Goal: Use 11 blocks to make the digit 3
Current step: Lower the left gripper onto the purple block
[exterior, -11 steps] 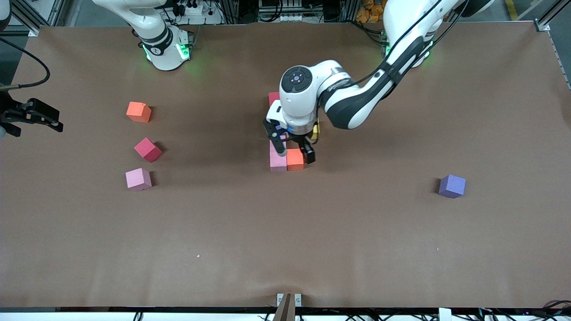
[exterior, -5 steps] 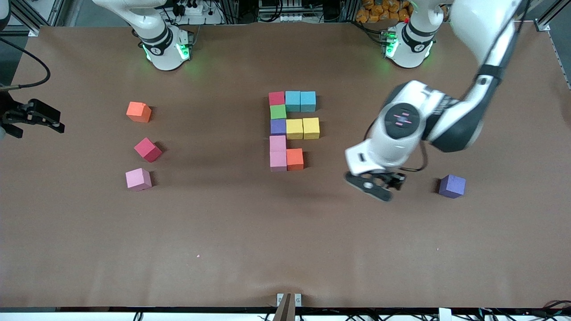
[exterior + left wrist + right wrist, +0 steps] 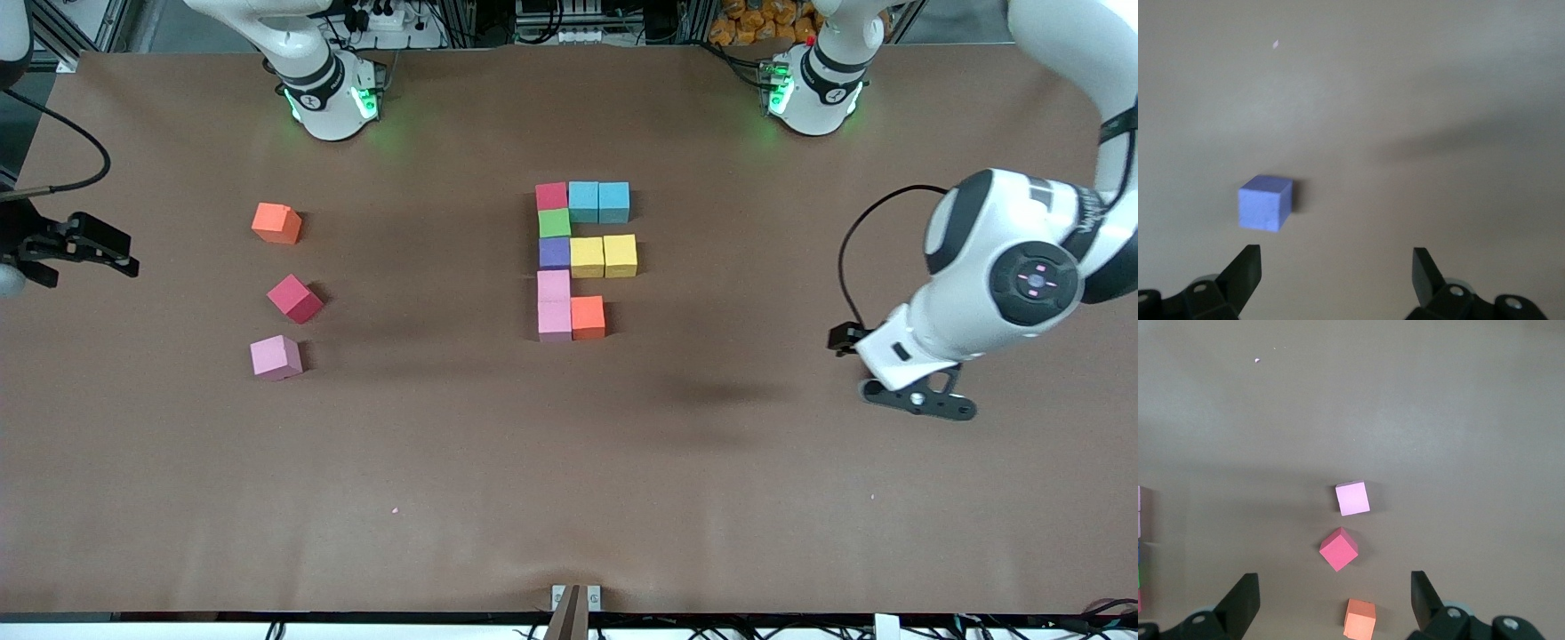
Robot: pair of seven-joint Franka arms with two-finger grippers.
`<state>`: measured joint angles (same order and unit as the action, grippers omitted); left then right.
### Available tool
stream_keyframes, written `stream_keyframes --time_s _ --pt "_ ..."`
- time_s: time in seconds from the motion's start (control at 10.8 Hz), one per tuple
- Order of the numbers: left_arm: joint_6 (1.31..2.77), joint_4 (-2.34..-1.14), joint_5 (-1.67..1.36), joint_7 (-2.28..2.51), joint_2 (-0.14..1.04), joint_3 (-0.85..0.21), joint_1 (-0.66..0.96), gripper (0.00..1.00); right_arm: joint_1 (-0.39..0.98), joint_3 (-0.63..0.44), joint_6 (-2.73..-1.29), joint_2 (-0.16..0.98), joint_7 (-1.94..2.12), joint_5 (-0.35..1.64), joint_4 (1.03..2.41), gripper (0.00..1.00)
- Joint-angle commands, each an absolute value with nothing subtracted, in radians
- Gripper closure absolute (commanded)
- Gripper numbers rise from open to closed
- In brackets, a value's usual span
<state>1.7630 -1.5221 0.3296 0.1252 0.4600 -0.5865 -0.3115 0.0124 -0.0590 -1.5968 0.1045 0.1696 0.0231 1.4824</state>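
Several blocks form a tight cluster mid-table: red [image 3: 551,196], two cyan [image 3: 598,202], green [image 3: 554,222], purple [image 3: 554,253], two yellow [image 3: 604,256], two pink [image 3: 554,303] and orange [image 3: 588,317]. A loose purple block [image 3: 1266,202] lies under my left gripper [image 3: 920,402] [image 3: 1336,273], which hangs open with nothing between its fingers; the arm hides that block in the front view. My right gripper [image 3: 102,249] [image 3: 1335,597] waits open at the right arm's end of the table.
Three loose blocks lie toward the right arm's end: orange [image 3: 276,223] [image 3: 1360,619], crimson [image 3: 295,298] [image 3: 1339,549] and pink [image 3: 276,357] [image 3: 1353,498]. Both arm bases [image 3: 333,93] stand along the table's back edge.
My left gripper has left the orange block beside the pink ones and swung away toward the left arm's end, now over the loose purple block. The right gripper has barely shifted.
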Motion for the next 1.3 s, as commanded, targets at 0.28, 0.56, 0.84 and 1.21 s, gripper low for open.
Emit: stream_keyframes --time_s 0.28,0.56,0.84,1.21 --pt "1.683 -1.584 0.308 0.137 0.511 -0.595 -0.497 0.00 0.005 -0.057 -1.608 0.121 0.187 0.055 1.463 0.00" --pt "1.700 -1.638 0.314 0.124 0.512 -0.597 -0.560 0.00 0.000 -0.057 -1.628 0.138 0.192 0.055 1.465 0.00" --pt "1.700 -1.672 0.318 0.130 0.502 -0.595 -0.586 0.00 0.002 -0.057 -1.629 0.143 0.190 0.055 1.462 0.00" --pt "1.865 -1.771 0.321 0.133 0.486 -0.598 -0.620 0.00 0.008 -0.057 -1.629 0.143 0.187 0.054 1.460 0.00"
